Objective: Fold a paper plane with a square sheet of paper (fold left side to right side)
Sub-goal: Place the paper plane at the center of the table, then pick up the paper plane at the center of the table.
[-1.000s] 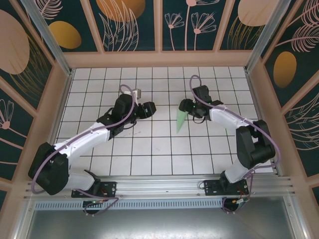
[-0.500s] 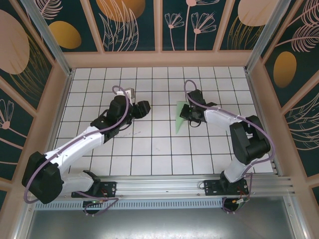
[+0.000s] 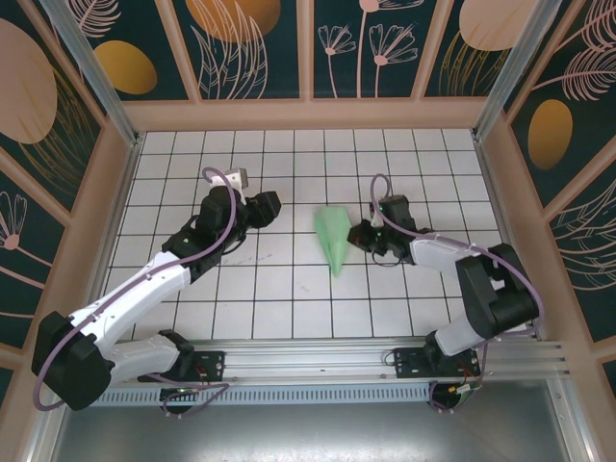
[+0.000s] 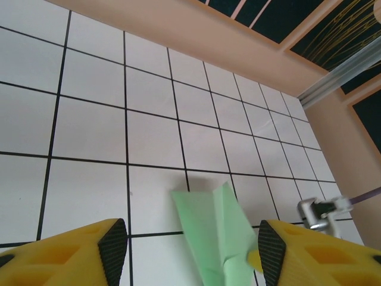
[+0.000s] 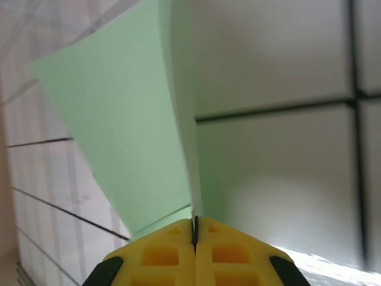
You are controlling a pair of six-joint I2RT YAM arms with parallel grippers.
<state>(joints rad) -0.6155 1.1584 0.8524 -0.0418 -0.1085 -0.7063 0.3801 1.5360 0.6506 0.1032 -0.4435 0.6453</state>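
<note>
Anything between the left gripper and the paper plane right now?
Nothing visible. Bare white tiles lie between the left gripper and the paper plane, and its jaws are open towards the plane. The right gripper is on the plane's other side, jaws shut on the paper.

This is a robotics lab test cell, not a lived-in room. Two white-and-black robot arms, the left arm (image 3: pixel 144 286) and the right arm (image 3: pixel 489 289), are bolted to an aluminium rail (image 3: pixel 318 358) along the bottom of the top view. The work surface (image 3: pixel 289 298) is a white board ruled in a black grid. Around it stand peach-framed wall panels (image 3: pixel 255 48) printed with dark teal botanical patterns, and an aluminium corner post (image 3: pixel 89 72) rises at upper left.
</note>
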